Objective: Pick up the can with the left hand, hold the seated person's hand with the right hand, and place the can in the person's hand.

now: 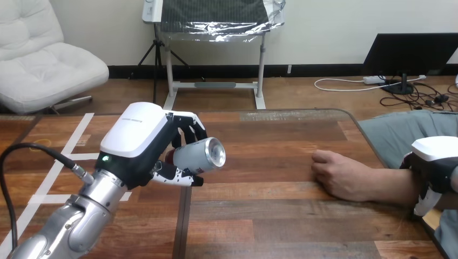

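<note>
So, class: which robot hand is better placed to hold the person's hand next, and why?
Right. The right hand sits at the person's forearm, close behind the person's hand, which rests on the wooden table. The left hand is farther off and busy, its fingers curled round the can.

Wooden tabletop [281, 226], brown planks running left to right, rounded far right corner, white tape strips [74, 135] on its left part, dark seam [182, 226] running front to back.
</note>
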You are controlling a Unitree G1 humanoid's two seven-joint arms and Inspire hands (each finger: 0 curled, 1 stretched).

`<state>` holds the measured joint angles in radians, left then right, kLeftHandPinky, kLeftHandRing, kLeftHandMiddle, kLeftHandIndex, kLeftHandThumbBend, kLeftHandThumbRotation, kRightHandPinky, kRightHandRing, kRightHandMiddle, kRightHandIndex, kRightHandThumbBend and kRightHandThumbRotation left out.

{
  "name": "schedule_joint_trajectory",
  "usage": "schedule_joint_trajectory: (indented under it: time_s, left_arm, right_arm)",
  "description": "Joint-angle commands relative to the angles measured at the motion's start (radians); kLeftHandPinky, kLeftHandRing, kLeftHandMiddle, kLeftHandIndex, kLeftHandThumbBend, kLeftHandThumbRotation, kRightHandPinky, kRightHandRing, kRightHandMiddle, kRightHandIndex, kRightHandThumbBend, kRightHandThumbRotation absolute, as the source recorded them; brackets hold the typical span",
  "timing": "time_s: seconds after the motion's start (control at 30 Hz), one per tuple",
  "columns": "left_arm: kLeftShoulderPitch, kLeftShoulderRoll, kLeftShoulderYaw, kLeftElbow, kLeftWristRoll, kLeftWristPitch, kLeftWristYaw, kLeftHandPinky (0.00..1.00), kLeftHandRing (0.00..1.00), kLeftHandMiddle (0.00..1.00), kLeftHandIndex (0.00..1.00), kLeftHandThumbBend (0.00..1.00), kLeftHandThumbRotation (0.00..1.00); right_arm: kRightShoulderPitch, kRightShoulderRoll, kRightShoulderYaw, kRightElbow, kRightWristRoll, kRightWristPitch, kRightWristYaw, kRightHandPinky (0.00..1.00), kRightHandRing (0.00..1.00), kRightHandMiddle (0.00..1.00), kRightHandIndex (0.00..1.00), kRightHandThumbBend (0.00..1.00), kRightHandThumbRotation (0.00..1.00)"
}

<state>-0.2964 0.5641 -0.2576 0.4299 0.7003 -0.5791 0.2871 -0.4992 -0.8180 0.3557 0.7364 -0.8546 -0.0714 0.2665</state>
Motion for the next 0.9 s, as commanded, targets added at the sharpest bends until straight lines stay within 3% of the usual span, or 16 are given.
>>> schedule_joint_trajectory:
  time_s: [0.0,0.2,0.43,0.87]
  left_arm:
    - [-0.073,-0.012,0.033,-0.047,-0.017,0.005,0.011,0.37,0.41,0.48,0.5,0.67,0.0]
    - [-0.078,-0.015,0.028,-0.04,-0.016,0.003,0.015,0.37,0.42,0.48,0.5,0.68,0.0]
    - [-0.08,-0.017,0.026,-0.046,-0.015,0.006,0.01,0.37,0.41,0.48,0.5,0.68,0.0]
    - [-0.082,-0.023,0.027,-0.044,-0.018,0.009,-0.002,0.36,0.42,0.48,0.5,0.67,0.0]
  right_arm:
    - [-0.06,0.027,-0.007,0.01,0.037,-0.027,-0.036,0.57,0.68,0.73,0.72,0.72,0.02]
    - [-0.056,0.028,-0.017,0.02,0.071,-0.048,-0.062,0.45,0.55,0.61,0.65,0.74,0.0]
    - [-0.057,0.028,-0.022,0.034,0.104,-0.056,-0.078,0.37,0.46,0.54,0.59,0.75,0.0]
    - [-0.055,0.015,-0.016,0.052,0.13,-0.093,-0.106,0.39,0.47,0.53,0.51,0.76,0.0]
